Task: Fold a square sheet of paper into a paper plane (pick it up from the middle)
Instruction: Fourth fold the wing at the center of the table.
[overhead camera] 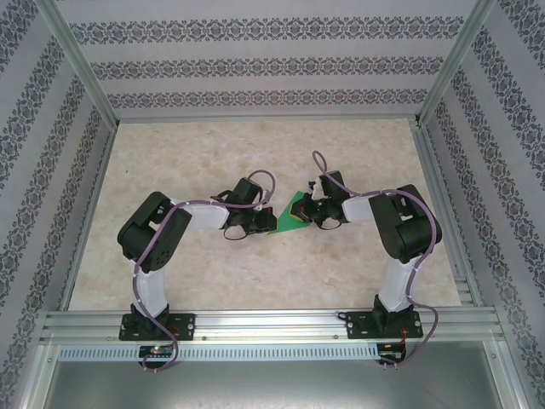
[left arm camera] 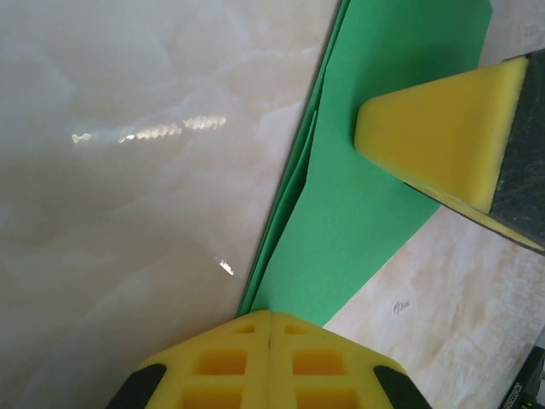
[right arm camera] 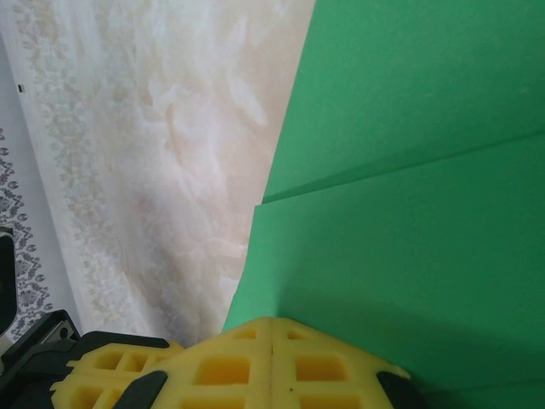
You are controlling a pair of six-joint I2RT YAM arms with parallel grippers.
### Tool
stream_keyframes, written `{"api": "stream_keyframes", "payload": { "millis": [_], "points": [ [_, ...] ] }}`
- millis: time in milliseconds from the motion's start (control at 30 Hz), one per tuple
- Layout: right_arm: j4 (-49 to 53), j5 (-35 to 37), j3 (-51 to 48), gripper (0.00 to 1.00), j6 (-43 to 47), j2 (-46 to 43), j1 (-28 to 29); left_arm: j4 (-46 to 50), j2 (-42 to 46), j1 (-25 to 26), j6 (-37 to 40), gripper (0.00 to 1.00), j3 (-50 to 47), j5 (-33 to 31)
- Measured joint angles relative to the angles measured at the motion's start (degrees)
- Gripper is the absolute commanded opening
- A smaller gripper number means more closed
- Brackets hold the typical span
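The bright green sheet of paper (overhead camera: 292, 215) lies flat on the marble table, folded into a pointed, layered wedge much like a paper plane's. In the left wrist view the paper (left arm camera: 358, 221) shows stacked edges along its left side. My left gripper (left arm camera: 270, 313) is shut, its yellow tip resting at the paper's near corner. My right gripper (right arm camera: 271, 322) is also shut, its tip set on the green paper (right arm camera: 409, 239) below a straight fold line. From above, the left gripper (overhead camera: 269, 223) and right gripper (overhead camera: 308, 215) flank the paper. The right gripper's pad (left arm camera: 443, 128) presses on the sheet.
The beige marble tabletop (overhead camera: 255, 153) is ringed by patterned walls (overhead camera: 255, 60) and aluminium posts (overhead camera: 81, 60). An aluminium rail (overhead camera: 272, 324) carries both arm bases at the near edge. Open tabletop lies behind the grippers and to their sides.
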State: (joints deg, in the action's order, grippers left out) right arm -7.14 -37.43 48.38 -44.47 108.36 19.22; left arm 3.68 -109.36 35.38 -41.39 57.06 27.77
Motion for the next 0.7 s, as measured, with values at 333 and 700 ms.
{"api": "stream_keyframes", "payload": {
  "millis": [333,700],
  "points": [
    [2.0,-1.6,0.6,0.04,0.9,0.2,-0.6,3.5,3.5,-0.1,2.9,0.00,-2.8,-0.7],
    [8.5,1.5,6.4,0.32,1.1,-0.6,-1.9,14.2,9.6,-0.1,4.6,0.31,-3.5,-3.2]
  ]
}}
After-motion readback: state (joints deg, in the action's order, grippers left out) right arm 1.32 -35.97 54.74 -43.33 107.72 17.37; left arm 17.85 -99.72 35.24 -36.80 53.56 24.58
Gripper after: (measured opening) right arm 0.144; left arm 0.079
